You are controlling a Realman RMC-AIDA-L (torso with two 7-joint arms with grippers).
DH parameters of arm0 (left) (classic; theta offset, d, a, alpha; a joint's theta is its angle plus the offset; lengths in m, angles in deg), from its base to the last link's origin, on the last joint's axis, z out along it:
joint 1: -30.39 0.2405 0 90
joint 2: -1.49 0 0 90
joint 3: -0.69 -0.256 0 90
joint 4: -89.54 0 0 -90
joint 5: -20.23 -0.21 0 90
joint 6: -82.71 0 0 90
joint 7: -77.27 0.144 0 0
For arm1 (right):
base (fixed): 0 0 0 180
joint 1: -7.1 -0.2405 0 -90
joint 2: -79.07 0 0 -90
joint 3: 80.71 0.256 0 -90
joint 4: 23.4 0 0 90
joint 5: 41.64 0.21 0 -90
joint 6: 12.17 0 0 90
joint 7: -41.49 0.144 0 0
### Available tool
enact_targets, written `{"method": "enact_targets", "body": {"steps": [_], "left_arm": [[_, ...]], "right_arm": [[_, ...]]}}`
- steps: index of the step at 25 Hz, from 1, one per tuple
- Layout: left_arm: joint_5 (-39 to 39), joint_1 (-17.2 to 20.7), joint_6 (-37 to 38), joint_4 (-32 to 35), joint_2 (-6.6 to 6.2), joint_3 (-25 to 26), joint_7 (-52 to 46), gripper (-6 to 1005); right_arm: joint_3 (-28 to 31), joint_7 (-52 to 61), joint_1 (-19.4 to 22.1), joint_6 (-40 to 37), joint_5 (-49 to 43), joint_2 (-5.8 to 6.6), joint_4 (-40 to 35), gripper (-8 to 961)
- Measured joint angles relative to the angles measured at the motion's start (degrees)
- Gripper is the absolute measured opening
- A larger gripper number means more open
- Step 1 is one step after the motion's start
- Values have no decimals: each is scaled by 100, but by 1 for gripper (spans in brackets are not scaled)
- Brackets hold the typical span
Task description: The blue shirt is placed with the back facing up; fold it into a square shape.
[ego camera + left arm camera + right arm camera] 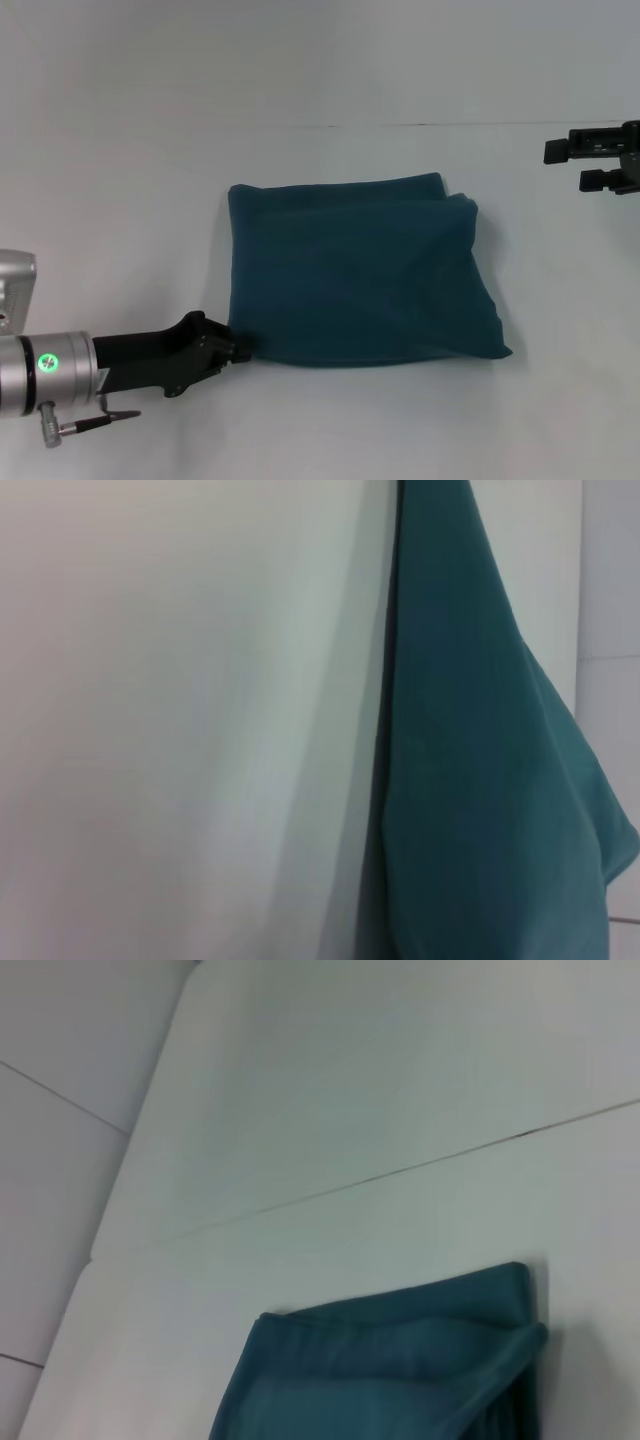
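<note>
Nearest, the left gripper sat low on the white surface, touching the near-left corner of the dark teal-blue cotton shirt; its jaws were nearly closed, gripping the cloth. The shirt lay mid-surface, folded roughly square. Any dragging could skew that fold. Far right, the right gripper hovered, its jaws apart and holding nothing.

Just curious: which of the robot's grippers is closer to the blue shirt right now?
Left. The left gripper is at the blue shirt's near-left corner; the right gripper is off past its far-right corner.
</note>
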Motion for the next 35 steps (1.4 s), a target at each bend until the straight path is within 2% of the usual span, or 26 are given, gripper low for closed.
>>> {"method": "enact_targets", "body": {"steps": [5, 12, 15, 21, 23, 28, 29, 31, 35], "left_arm": [[-6, 105, 142, 148, 3, 96, 31, 86], [-149, 156, 610, 370, -30, 155, 302, 94], [-152, 286, 648, 581, -69, 217, 289, 98], [-178, 569, 1042, 1108, -175, 732, 382, 285], [-155, 617, 1226, 1254, -169, 850, 852, 379], [-76, 547, 1853, 1362, -77, 868, 3241, 596], [-76, 547, 1853, 1362, -77, 868, 3241, 634], [-98, 455, 1914, 1380, -117, 843, 3371, 711], [-127, 234, 2088, 1399, -283, 860, 3302, 864]], "right_arm": [[2, -12, 12, 0, 36, 0, 6, 852], [1, -60, 5, 1, 40, 0, 25, 844], [-11, -74, 3, 1, 41, 2, 59, 840], [15, -152, 9, -35, 45, 37, 62, 833], [57, -287, 13, -59, 109, 40, 64, 831], [13, -911, 33, -187, 282, -12, 70, 825], [-43, -996, 32, -227, 248, -13, 74, 824], [-140, -1132, 24, -319, 170, -10, 53, 822], [-142, -1661, 45, -449, 271, -7, 19, 817]]}}
